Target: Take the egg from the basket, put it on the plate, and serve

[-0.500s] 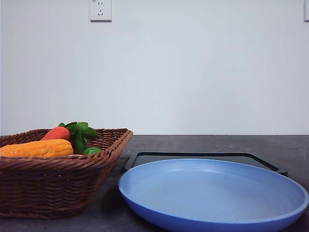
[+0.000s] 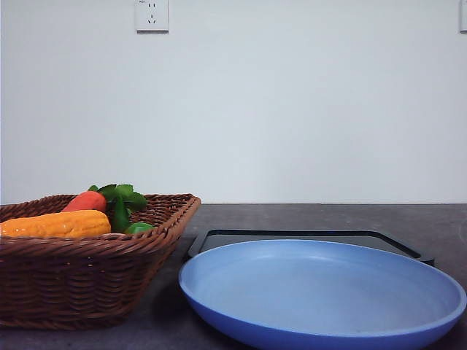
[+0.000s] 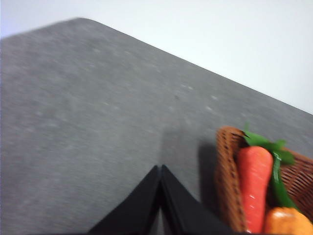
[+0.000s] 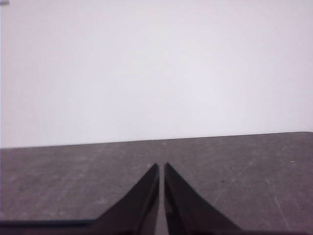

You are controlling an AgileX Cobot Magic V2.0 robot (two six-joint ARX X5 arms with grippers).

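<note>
The dark brown wicker basket (image 2: 87,270) stands at the left of the table, holding orange vegetables with green leaves. The egg is hidden from view. To the basket's right lies the light-blue plate (image 2: 321,295), with nothing on it. In the left wrist view my left gripper (image 3: 160,169) is shut with nothing in it, above bare table beside the basket's corner (image 3: 227,181). In the right wrist view my right gripper (image 4: 161,167) is shut too, held well above the dark table and pointing toward the wall.
A flat black tray (image 2: 306,239) lies behind the plate. An orange carrot (image 3: 254,186) and another orange vegetable (image 2: 57,224) fill the basket. The grey tabletop (image 3: 88,122) stretches away beside the basket. A white wall with a socket (image 2: 152,14) is behind.
</note>
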